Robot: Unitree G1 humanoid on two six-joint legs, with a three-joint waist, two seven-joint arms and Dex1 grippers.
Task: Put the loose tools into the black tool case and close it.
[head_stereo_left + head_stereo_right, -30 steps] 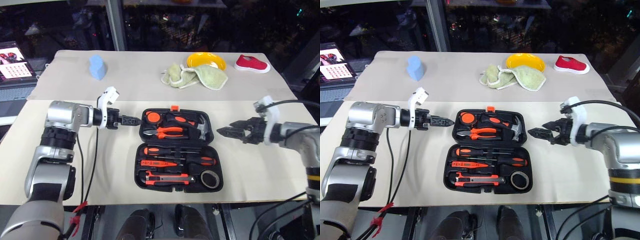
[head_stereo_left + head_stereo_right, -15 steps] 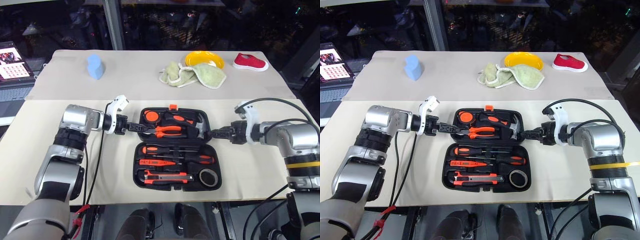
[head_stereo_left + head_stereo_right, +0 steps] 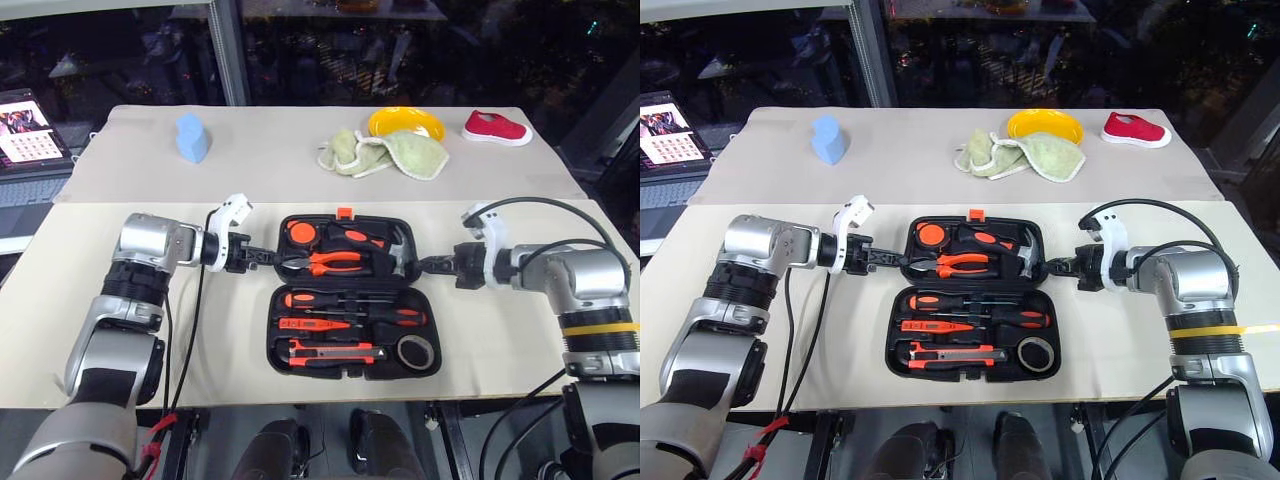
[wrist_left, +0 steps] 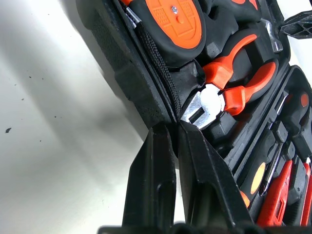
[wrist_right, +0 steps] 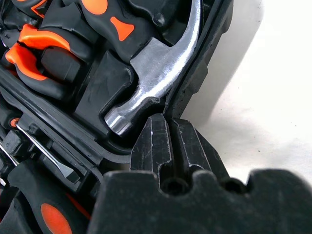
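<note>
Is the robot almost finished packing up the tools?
Nearly. The screwdrivers, utility knife and tape roll already lie in the black tool case. The left pincer and right pincer are each shut on a side edge of its far half. Closing the open case is left.

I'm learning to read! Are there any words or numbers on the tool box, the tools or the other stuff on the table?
None can be read.
Black tool case and its tools: no lettering shows.
Laptop screen beside the table: pictures and marks, too small to read.
Red shoe, yellow plate, blue object: no text shows.
</note>
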